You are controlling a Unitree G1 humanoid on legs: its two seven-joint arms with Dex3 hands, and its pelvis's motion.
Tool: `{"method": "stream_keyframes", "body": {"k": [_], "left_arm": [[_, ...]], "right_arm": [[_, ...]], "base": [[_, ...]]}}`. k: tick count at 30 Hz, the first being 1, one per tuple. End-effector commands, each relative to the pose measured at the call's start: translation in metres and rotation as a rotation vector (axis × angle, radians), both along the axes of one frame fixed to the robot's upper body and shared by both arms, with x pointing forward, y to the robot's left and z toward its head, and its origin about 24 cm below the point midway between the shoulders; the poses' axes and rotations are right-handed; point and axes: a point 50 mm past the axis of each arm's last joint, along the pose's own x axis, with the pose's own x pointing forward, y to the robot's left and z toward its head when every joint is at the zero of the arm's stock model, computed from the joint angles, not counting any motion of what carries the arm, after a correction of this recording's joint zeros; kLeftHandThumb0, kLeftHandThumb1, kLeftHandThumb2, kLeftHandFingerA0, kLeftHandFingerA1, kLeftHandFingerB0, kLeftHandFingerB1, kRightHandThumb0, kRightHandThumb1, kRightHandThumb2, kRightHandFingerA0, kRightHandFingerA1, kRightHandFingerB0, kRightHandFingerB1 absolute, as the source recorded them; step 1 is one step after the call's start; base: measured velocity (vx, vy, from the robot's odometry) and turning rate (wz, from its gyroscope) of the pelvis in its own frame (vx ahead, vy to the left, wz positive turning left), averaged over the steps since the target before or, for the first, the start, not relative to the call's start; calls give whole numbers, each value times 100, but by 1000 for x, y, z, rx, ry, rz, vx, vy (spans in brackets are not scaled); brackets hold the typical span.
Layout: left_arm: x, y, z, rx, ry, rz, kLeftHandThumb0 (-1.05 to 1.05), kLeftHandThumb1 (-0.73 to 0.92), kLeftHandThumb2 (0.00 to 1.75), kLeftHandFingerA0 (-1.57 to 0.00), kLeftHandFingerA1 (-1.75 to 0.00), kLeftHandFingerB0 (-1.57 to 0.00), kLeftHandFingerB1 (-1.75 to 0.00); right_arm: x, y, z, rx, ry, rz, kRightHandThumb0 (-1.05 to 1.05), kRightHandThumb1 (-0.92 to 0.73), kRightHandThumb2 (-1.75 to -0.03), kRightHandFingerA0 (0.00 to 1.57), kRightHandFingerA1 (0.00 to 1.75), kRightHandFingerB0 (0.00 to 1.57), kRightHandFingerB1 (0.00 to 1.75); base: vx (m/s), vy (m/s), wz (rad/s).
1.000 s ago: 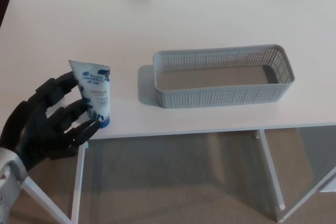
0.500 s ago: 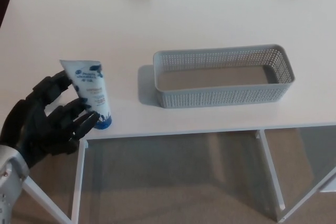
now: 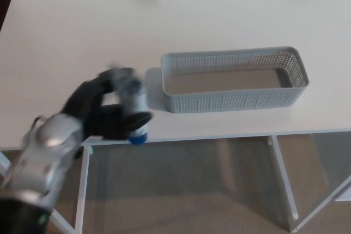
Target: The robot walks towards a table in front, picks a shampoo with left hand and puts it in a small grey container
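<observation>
While I look down from my head, the white table (image 3: 219,20) fills most of the view. Its near edge runs across the lower middle, with beige floor (image 3: 192,195) below it and a white leg (image 3: 283,182) on the right.

On the table, right of centre and close to the near edge, sits the grey container (image 3: 233,100). It is long and low with perforated walls, lying crosswise, and I can see its bottom through the open top.

Coming in from the lower left is my silver forearm (image 3: 46,149), angled up toward the table's near edge. At its end, my black left hand (image 3: 104,118) is wrapped around the shampoo (image 3: 131,94). The fingers (image 3: 90,89) curl over the tube from the far side, and the thumb (image 3: 137,119) crosses in front, low down.

The tube is blurred, so its print is lost. It stands roughly upright, crimped end up and blue cap (image 3: 139,137) down, right at the table's near edge. Whether the cap touches the tabletop I cannot tell. The shampoo is just left of the container's left end, near it but apart and outside it.
</observation>
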Motion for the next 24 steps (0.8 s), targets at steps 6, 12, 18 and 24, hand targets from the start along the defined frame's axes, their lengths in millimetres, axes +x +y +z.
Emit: {"method": "stream_keyframes", "body": {"k": [6,12,18,24], "left_arm": [[25,-27,5,215,-210,46,-16,81,72,-100,-144,-78,-114],[21,-4,5,145,-206,96,-12,80,74,-98,-140,-83,-105],[27,6,26,94,-255,156,-13,79,71,-100,-139,-86,-96],[29,14,85,-56,-440,185,-20,71,87,-106,-146,-83,-113]], "right_arm": [[13,-6,7,18,-76,-37,-28,-60,-57,63,49,53,43],[11,-5,5,-4,-52,-26,-29,-61,-57,66,49,53,42],[10,-4,5,10,-53,-27,-30,-60,-57,64,48,53,42],[16,-8,9,-8,-65,-6,-32,-60,-57,65,49,53,42]], "base": [[0,0,1],[0,0,0],[0,0,0],[0,0,0]]}}
